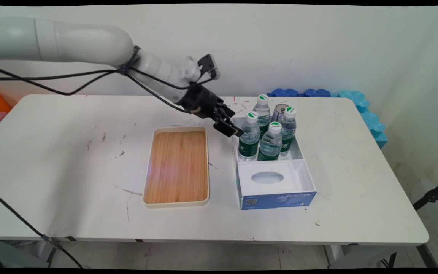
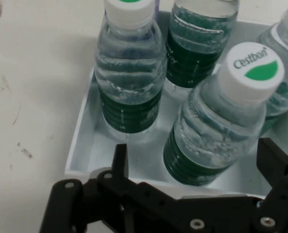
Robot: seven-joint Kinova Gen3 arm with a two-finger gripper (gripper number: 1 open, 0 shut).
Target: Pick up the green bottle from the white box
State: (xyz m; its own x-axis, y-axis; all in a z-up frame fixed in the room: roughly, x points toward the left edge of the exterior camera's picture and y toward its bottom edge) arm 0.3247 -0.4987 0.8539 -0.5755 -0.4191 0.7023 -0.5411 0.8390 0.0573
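Gripper (image 2: 192, 160), fingers spread and grasping nothing, is hovering tilted over the box (image 1: 305, 158) corner, the nearest bottle (image 2: 216, 121) standing just ahead of its fingers, the wooden tray (image 1: 177, 167) lying behind.

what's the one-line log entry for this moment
gripper: open | nearest: water bottle | in: white box | beside: wooden tray
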